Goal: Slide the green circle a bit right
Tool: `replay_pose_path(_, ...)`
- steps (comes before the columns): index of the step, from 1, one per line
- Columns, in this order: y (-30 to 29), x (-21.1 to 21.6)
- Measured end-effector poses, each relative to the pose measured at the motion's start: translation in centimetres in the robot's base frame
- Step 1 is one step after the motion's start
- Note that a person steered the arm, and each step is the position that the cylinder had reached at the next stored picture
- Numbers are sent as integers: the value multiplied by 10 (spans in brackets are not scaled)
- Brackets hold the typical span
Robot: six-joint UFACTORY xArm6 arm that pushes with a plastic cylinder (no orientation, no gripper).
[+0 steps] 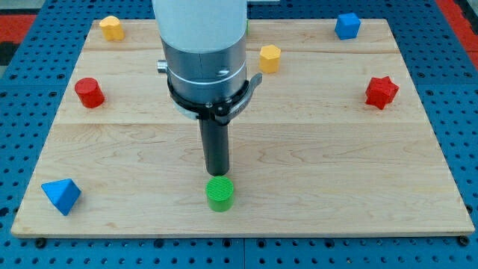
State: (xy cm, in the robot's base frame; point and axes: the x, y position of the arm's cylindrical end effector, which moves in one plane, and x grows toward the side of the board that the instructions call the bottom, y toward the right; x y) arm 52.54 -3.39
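The green circle (219, 193) is a short green cylinder lying on the wooden board near the view's bottom, a little left of the middle. My tip (217, 174) is the lower end of the dark rod, just above the green circle in the view, at its top edge. Whether the tip touches the block cannot be told.
On the wooden board (314, 164): a yellow block (110, 27) at top left, a yellow hexagon (269, 57) at top middle, a blue block (346, 25) at top right, a red star (382, 92) at right, a red circle (89, 92) at left, a blue triangle (61, 196) at bottom left.
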Motion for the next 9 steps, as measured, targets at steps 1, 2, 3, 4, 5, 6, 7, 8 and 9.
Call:
replay_pose_path(1,-17,-2)
replay_pose_path(2,-32,22)
replay_pose_path(3,-23,44)
replay_pose_path(4,-2,46)
replay_pose_path(5,3,46)
replay_pose_path(6,3,46)
replay_pose_path(7,2,31)
replay_pose_path(8,-2,-16)
replay_pose_path(9,-15,-56)
